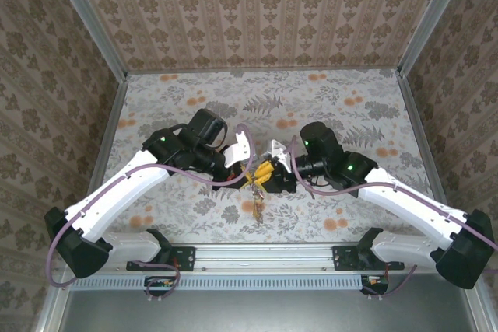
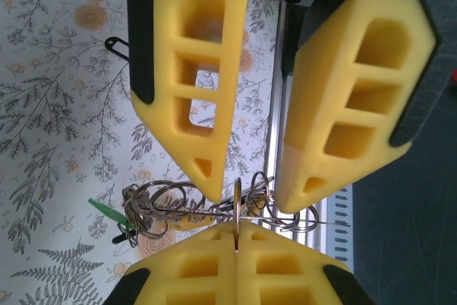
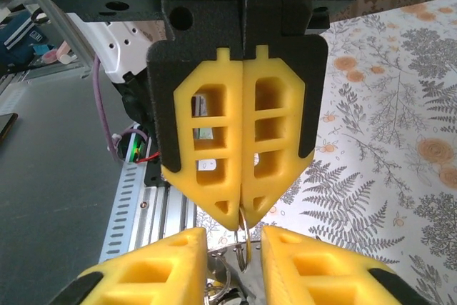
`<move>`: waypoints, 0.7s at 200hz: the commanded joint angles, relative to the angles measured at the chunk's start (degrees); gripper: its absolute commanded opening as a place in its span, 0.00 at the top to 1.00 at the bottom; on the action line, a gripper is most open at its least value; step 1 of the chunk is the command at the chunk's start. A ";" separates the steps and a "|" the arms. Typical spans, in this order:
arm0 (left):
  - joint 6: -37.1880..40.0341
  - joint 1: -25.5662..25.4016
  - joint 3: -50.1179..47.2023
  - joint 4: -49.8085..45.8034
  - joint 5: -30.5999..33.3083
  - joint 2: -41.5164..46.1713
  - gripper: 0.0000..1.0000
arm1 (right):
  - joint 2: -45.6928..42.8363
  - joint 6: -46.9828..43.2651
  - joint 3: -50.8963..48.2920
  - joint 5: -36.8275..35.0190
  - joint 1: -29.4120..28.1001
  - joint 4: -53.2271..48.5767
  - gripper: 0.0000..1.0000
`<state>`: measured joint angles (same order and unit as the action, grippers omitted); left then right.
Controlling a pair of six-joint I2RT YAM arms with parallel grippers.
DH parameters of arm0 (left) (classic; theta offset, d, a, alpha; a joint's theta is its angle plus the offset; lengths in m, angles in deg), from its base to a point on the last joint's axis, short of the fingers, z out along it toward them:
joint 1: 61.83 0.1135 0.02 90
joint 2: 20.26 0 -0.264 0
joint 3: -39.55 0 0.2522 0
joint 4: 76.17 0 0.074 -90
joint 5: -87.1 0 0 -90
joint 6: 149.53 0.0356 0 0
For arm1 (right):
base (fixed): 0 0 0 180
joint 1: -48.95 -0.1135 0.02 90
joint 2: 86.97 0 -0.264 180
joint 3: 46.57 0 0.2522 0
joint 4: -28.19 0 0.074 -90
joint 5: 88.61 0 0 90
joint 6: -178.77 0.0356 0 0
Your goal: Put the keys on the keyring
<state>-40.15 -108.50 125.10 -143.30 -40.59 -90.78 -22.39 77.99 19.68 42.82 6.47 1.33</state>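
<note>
The keyring (image 2: 237,201) shows edge-on as a thin metal loop, pinched at its upper rim by my shut left gripper (image 2: 236,248). Several smaller wire rings (image 2: 164,208) and a green charm (image 2: 107,212) hang off it. From above, the keys (image 1: 257,204) dangle in a bunch under the two grippers, which meet over the table's middle. My right gripper (image 3: 234,262) stands open, one finger on each side of the keyring (image 3: 243,244), with neither touching it. In the right wrist view the left gripper (image 3: 241,221) comes in from above, fingertips (image 3: 228,208) pressed together on the loop.
A metal rail (image 1: 257,253) carrying both arm bases runs along the near edge. The floral tablecloth (image 1: 342,106) is walled by patterned panels at the back and both sides. A small black clip-like object (image 2: 118,46) lies on the cloth to the right of the grippers.
</note>
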 commanded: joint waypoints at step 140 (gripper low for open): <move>-12.60 4.64 -10.89 23.10 -7.75 11.41 0.73 | -8.25 10.88 -7.20 4.90 4.38 20.29 1.00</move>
<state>-46.01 -104.74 117.82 -130.77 -44.61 -82.56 -28.08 82.80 14.30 44.52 9.77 10.69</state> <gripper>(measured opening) 0.260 0.064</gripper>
